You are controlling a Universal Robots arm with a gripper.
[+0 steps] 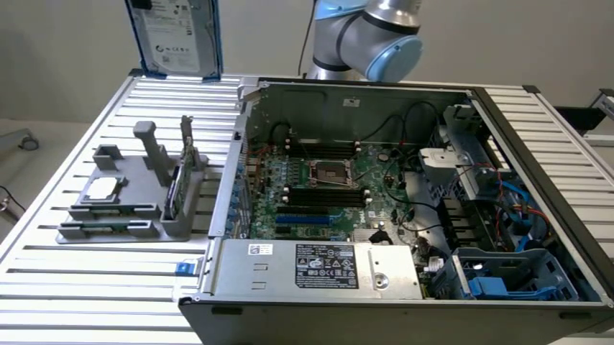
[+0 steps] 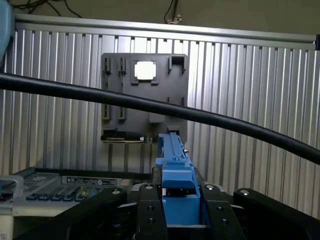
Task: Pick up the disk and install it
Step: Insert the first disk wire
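**A:** Where is the end effector, and what is it doing?

**B:** In the wrist view, the end effector (image 2: 176, 202) is pinching the disk (image 2: 173, 165). Its two black fingers (image 2: 147, 210) press on either side of the bright blue frame. The disk runs straight out from the grip, seen edge-on, so its long axis follows the line of the fingers.

**A:** So the disk is in the grip, not lying somewhere?

**B:** Yes, it is off the counter (image 1: 115, 284). In the exterior view it hangs upright, high up on that view's left, with its white label facing the camera and its long axis vertical. I judge it to be in the air above the far side of the counter.

**A:** What lies around it?

**B:** Below, on the counter, sits a grey stand (image 1: 125, 208). A small silver chip (image 1: 101, 189) lies flat on it and a thin green card (image 1: 180, 183) stands on edge in it. Beside the stand, toward the exterior view's right, is the open computer case (image 1: 384, 180). It has a drive cage (image 1: 513, 277) with blue parts at its near right corner, well apart from the disk. The arm (image 1: 369, 36) rises behind the case.

**A:** How do the two views differ?

**B:** The wrist view gives the grip itself, with a black cable (image 2: 150, 106) crossing in front of the stand. The exterior view gives the label face and the inside of the case.
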